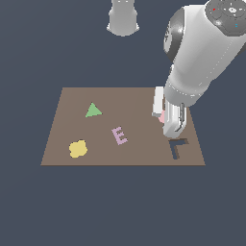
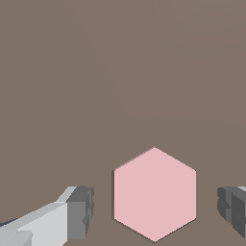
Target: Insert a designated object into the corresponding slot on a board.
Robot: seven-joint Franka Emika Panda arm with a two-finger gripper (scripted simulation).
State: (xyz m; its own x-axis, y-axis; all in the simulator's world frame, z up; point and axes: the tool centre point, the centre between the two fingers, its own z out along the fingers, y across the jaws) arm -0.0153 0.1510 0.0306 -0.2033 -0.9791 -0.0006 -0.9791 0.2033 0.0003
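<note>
2 pincer fingers (image 2: 79, 211) straddle the pink hexagon (image 2: 154, 193).

Bare board (image 2: 120, 72) lies all around the pink hexagonal block (image 2: 154, 194); a clear gap shows between it and each finger (image 2: 79, 211) of the spread claw (image 2: 156, 209), nothing crowding it.

Flat brown rectangular board (image 1: 129, 96): matt, smooth, untextured. Flat pink hexagonal block (image 2: 154, 193): matt, smooth, plain-coloured. White robot arm casing (image 1: 206, 53): glossy, plastic-like, with highlights. Dark grey gripper fingertips (image 2: 80, 211): matt, ridged.
</note>
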